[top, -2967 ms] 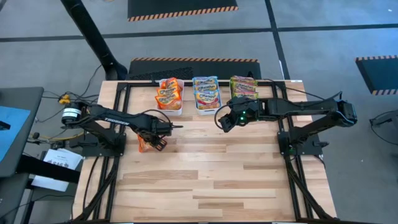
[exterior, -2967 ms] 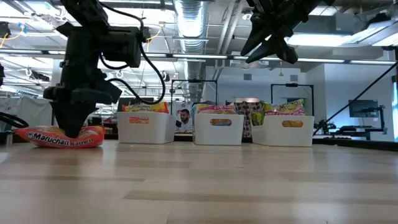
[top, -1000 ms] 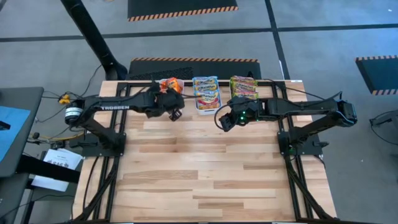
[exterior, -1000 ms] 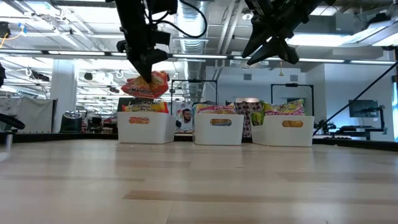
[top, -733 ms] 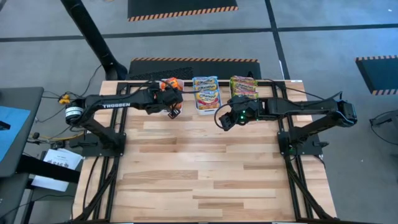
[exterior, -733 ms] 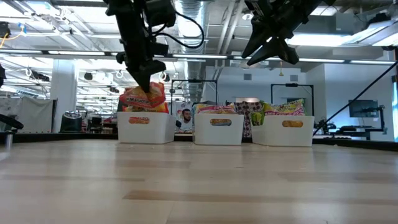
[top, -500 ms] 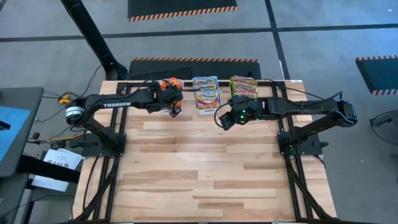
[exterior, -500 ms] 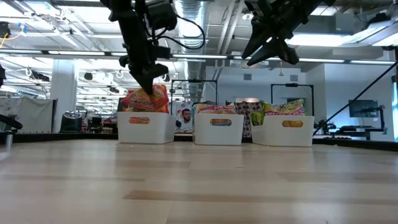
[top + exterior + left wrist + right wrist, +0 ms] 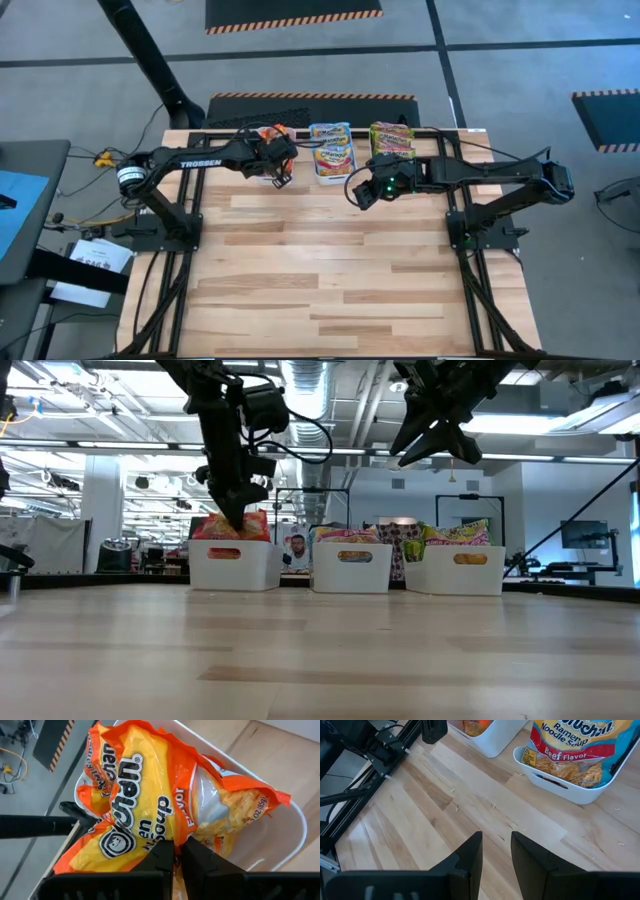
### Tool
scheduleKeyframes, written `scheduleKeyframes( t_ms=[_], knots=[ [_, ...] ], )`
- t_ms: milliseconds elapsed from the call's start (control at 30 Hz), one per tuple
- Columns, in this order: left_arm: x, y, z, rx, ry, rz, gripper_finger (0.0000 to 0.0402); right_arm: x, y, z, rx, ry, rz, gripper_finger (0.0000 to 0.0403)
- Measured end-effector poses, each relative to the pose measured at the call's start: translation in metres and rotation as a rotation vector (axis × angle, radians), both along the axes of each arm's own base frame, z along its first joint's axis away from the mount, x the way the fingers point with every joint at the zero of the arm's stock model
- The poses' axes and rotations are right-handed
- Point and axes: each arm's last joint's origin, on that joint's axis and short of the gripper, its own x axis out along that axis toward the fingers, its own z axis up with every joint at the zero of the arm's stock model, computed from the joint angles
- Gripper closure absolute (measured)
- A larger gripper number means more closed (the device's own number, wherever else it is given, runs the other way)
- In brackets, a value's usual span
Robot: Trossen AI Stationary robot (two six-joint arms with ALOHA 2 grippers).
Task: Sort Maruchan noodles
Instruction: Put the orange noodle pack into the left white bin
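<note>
The Maruchan noodles fill three white bins at the table's far edge. Orange packets are in the left bin (image 9: 235, 565), blue ones in the middle bin (image 9: 333, 180), green-pink ones in the right bin (image 9: 392, 140). My left gripper (image 9: 177, 851) hangs over the left bin (image 9: 295, 835), shut on an orange packet (image 9: 145, 805); in the low view it (image 9: 237, 520) reaches down to the bin's top. My right gripper (image 9: 496, 845) hovers open above bare table in front of the middle bin, with nothing between its fingers. My left gripper pinches the orange packet's near edge (image 9: 175, 837) between its two fingers. The fingers slant down from the table's near side. The packet lies down in the left bin, spread over the other orange packets there.
The bins stand side by side along the far edge. A blue beef-flavour packet (image 9: 580, 750) tops the middle bin. The wooden table (image 9: 330, 270) spreads toward the near edge in front of both arms. Black frame rails (image 9: 190, 200) run along both sides.
My left gripper has sunk toward the left bin and gone a little toward the far edge, still shut on the orange packet. The packet, which hung above the bin, now lies in it on the other orange packets.
</note>
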Motion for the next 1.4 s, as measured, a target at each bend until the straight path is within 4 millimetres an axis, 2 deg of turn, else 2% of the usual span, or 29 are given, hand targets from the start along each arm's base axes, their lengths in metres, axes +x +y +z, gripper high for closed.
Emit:
scheduleKeyframes(
  t_ms=[233, 700, 1400],
  knots=[
    [-0.001, 0.005, -0.001, -0.055, 0.007, -0.069, 0.0364, 0.000, 0.000, 0.000, 0.000, 0.001, 0.000, 0.0276],
    [0.001, 0.011, 0.000, -0.281, -0.190, -0.082, 0.0281, 0.000, 0.000, 0.000, 0.001, 0.003, 0.000, 0.0276],
    [0.001, 0.010, 0.001, -0.295, -0.198, -0.080, 0.0276, 0.000, 0.000, 0.000, 0.002, 0.002, 0.000, 0.0276]
  ],
)
